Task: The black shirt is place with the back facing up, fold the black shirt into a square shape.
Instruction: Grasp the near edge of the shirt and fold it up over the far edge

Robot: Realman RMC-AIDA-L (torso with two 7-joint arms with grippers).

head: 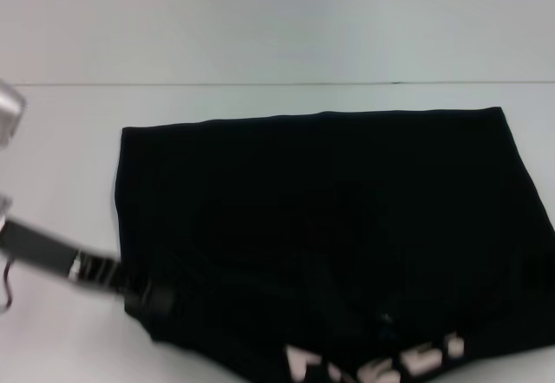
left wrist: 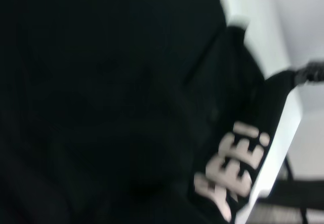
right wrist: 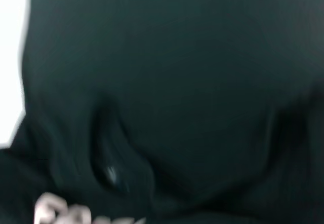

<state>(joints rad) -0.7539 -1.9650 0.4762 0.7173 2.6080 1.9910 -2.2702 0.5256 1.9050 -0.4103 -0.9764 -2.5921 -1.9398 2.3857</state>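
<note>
white table [head: 61, 348] under everything. black shirt [head: 329, 218] lies mid-table, partly folded, its near edge turned up showing pale lettering [head: 381, 364]. left gripper [head: 147, 299] at the shirt's near-left corner; finger spread cannot be told. bare table past the shirt's far edge.

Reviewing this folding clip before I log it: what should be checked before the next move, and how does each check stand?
1. The black shirt lies on the white table: ok.
2. Far edge straight and flat: ok.
3. Near edge turned over, cream lettering showing: ok, a fold is under way.
4. Folded into a square: not ok, the near part is still rumpled.
5. The left gripper at the shirt's near left corner: ok; its hold cannot be told.
6. Right gripper's place: cannot tell, its wrist view shows only cloth.
</note>
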